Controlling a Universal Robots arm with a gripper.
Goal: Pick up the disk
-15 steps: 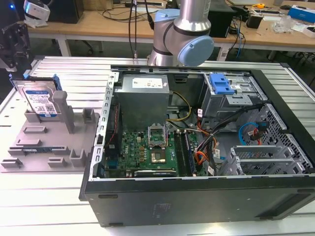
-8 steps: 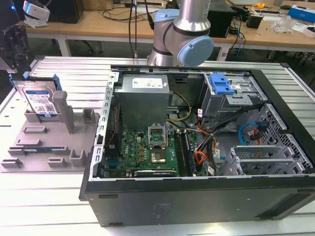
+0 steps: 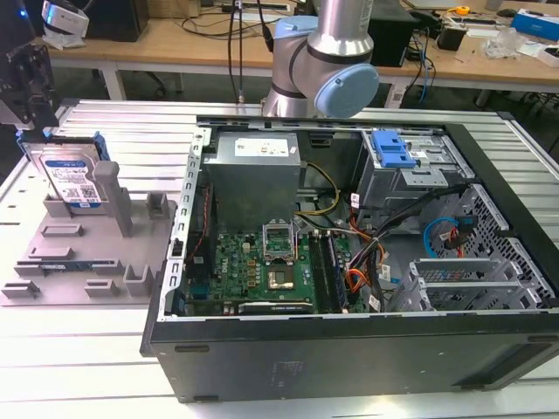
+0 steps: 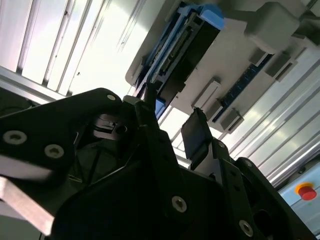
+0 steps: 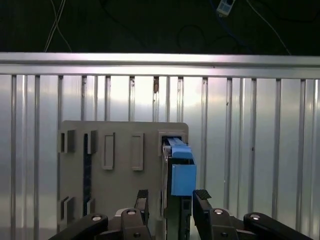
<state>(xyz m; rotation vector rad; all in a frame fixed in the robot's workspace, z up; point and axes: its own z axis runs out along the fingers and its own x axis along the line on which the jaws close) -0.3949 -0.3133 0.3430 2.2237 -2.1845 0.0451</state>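
Where the disk [image 3: 73,181] sits: upright on edge in the grey fixture [image 3: 79,262], at the exterior view's left, beside the computer case [image 3: 349,358].
Gripper [image 5: 172,199]: jaws apart, poised above the disk's top edge, not touching.
Handling: likely stiff, dense, smooth metal; shock-sensitive.
Hold: across the flat faces, clear of the blue rails [image 5: 183,179].

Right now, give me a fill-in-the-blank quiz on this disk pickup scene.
The disk stands ____ in the grey fixture.
The gripper above the disk is ____.
The plastic bracket inside the computer case is coloured ____.
Answers: upright; open; blue.
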